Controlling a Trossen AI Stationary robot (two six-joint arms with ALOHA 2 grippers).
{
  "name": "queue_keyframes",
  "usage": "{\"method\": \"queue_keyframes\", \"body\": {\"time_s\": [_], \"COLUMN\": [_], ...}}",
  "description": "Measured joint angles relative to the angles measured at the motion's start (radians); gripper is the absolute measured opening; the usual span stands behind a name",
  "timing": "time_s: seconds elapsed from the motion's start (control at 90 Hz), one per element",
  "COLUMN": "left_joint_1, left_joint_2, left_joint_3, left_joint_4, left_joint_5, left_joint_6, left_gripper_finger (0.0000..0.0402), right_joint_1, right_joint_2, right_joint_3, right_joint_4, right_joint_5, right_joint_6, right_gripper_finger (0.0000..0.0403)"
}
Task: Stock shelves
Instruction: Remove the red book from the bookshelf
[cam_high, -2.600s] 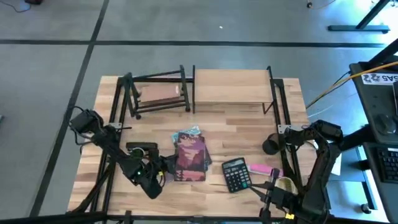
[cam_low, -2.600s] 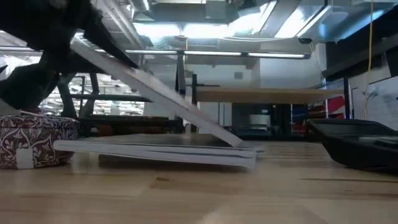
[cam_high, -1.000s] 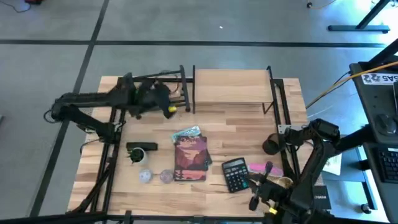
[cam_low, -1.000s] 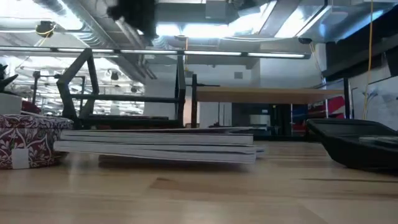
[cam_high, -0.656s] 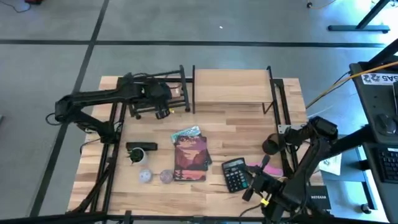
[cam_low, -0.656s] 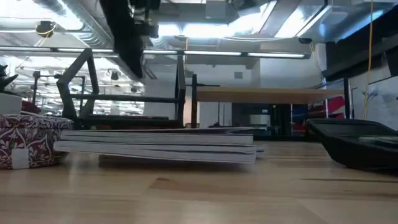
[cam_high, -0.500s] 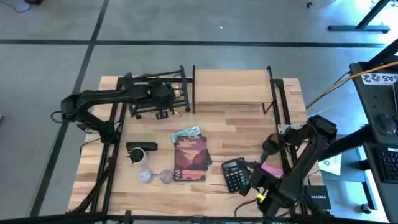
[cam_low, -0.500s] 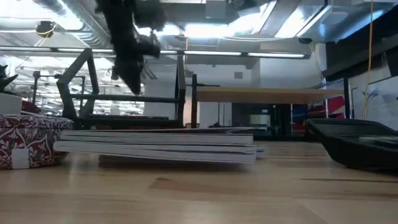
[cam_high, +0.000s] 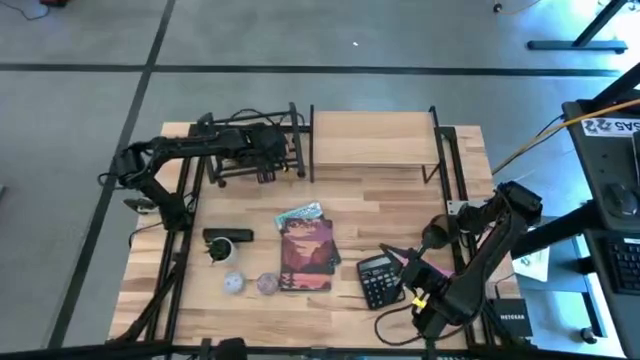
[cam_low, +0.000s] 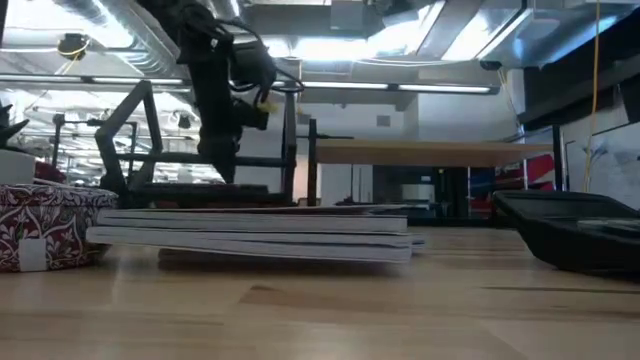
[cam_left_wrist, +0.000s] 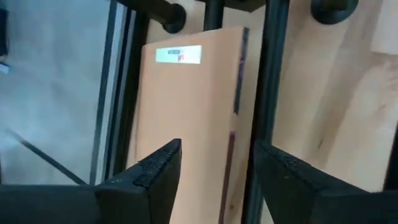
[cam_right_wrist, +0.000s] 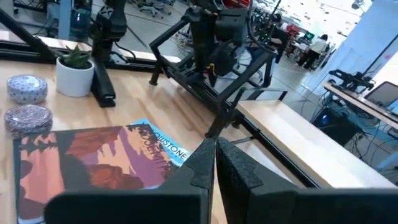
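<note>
Pale wood tabletop carries both shelves along its far edge: a black metal-bar book rack at far left, holding a tan book, and just beside it a light-wood board shelf on thin black uprights. Reaching over the rack, the left gripper points down, fingers spread and empty. Near the calculator, the right gripper hangs with fingers pressed together, empty.

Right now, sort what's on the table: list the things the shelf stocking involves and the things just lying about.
Part of the job:
- black book rack, left hand over it, fingers apart
- tan book already lying in that rack
- light-wood shelf
- stack of books

Just lying about for now:
- calculator, right hand hovering beside it
- small potted plant
- two round tins
</note>
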Motion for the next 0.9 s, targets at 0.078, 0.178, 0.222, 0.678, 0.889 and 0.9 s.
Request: {"method": "queue_keyframes", "body": {"time_s": [0.078,0.178,0.222,0.678,0.889,0.9], "left_joint_1": [0.012,0.014,0.010,0.066,0.147,0.149], "left_joint_2": [0.000,-0.005,-0.010,-0.046,0.004,0.007], "left_joint_3": [0.000,0.001,0.007,0.114,0.114,0.114], "left_joint_4": [0.004,0.008,-0.002,-0.106,-0.146,-0.148], "left_joint_5": [0.009,0.013,0.010,0.032,0.138,0.143], "left_joint_6": [0.014,0.033,0.033,0.102,0.119,0.122], "left_gripper_finger": [0.0184,0.0184,0.0184,0.0184,0.0184,0.0184], "right_joint_1": [-0.010,-0.010,-0.010,-0.024,-0.029,-0.030], "right_joint_2": [-0.001,-0.001,-0.001,-0.001,-0.006,-0.006], "right_joint_3": [0.000,0.000,0.000,0.000,0.000,0.000], "right_joint_4": [-0.005,-0.016,-0.021,-0.018,-0.016,-0.016], "right_joint_5": [0.003,-0.003,-0.003,0.001,-0.004,-0.004], "right_joint_6": [0.006,0.023,0.031,0.033,0.033,0.033], "right_gripper_finger": [0.0001,0.0001,0.0001,0.0001,0.0001,0.0001]}}
